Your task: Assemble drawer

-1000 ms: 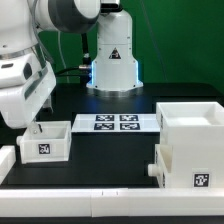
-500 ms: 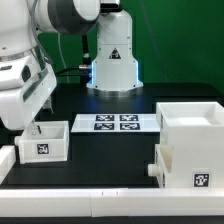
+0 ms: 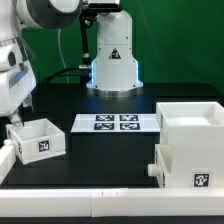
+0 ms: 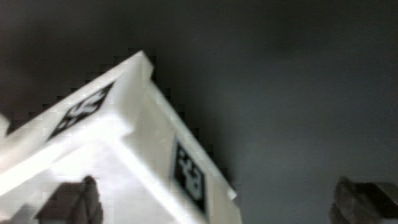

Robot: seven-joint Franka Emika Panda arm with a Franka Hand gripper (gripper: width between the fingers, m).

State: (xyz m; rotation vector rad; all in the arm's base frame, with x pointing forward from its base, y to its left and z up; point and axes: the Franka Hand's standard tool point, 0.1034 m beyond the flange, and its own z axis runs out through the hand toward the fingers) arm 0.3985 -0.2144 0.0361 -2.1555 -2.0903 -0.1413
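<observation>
Exterior view: bright, even lighting; white parts near overexposure against the black table [image 3: 110, 150]; blue glow at the arm's base [image 3: 113, 72]. Wrist view: dim, grainy, motion-blurred; claw fingertips [image 4: 71, 200] dark and unfocused.

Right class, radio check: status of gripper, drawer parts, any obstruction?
Gripper open, astride small tray. Tray tilted at exterior view's left. Shell at right, second tray against it. Marker board between, path otherwise unblocked.
</observation>
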